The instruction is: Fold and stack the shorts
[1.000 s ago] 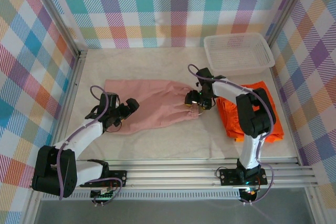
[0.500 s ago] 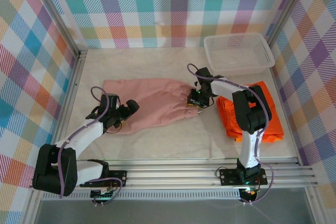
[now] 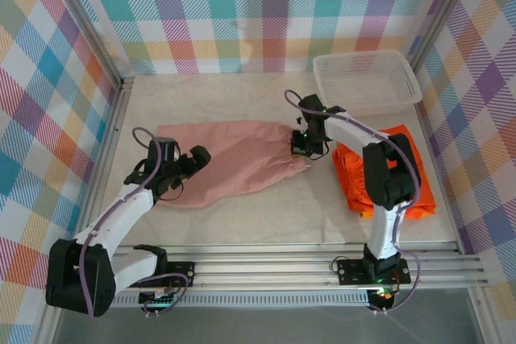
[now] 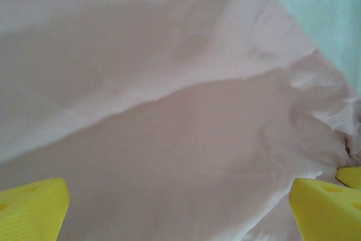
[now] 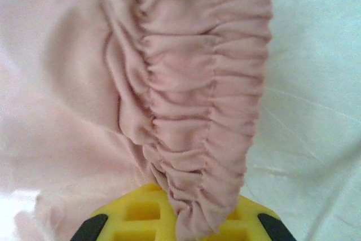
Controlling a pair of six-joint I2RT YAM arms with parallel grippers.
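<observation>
On the table (image 3: 266, 215), pink shorts (image 3: 234, 159): I am seeing them lying spread across the middle, waistband end toward the right arm, leg end toward the left arm.
Right gripper (image 3: 300, 147): I am watching it pinching the gathered waistband at the right end of the pink shorts, with its jaws closed down tight on the cloth.
Right wrist view: the ruched elastic band of the pink shorts (image 5: 186, 83) is running down the frame and disappearing between the yellow fingers of the right gripper (image 5: 180, 218).
Left gripper (image 3: 192, 160): I am seeing it spread fully wide at the left end of the pink shorts, holding nothing.
Left wrist view: pink shorts (image 4: 169, 111) are filling the space between the two yellow fingers of the left gripper (image 4: 177, 213); I cannot tell whether the fingers are touching the cloth.
Orange shorts (image 3: 415, 187): they are lying folded on the table's right side, partly under the right arm, just beside the pink waistband.
Basket (image 3: 364, 55): the white mesh basket is sitting at the far right corner, behind the orange shorts.
</observation>
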